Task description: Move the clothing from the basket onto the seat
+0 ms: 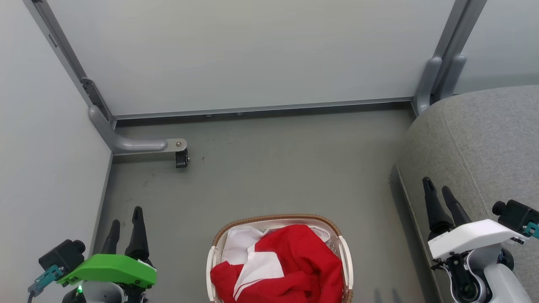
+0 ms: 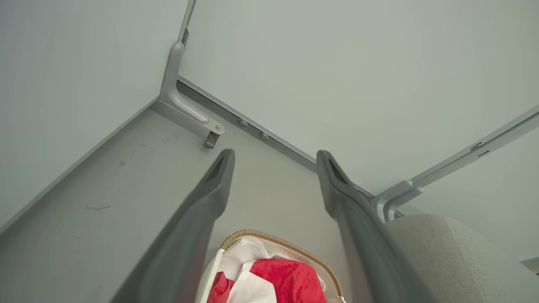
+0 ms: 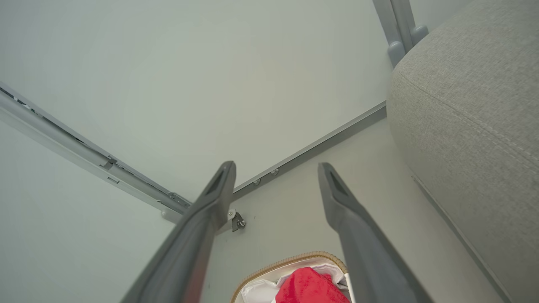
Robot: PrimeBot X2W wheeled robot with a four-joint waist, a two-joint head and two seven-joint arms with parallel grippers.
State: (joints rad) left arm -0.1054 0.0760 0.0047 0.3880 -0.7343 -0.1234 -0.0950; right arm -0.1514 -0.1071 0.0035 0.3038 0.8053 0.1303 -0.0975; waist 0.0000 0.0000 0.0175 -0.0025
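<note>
Red clothing (image 1: 294,256) lies heaped in the basket (image 1: 276,218), near the seat (image 1: 484,134). Left and right jaws stand spread, empty. A deep grab may snag the white liner (image 1: 240,242) or lift the basket.

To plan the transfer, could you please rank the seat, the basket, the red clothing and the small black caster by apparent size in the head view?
1. seat, cut off by the frame.
2. basket, cut off below.
3. clothing, close behind the basket.
4. black caster, far smallest.
</note>
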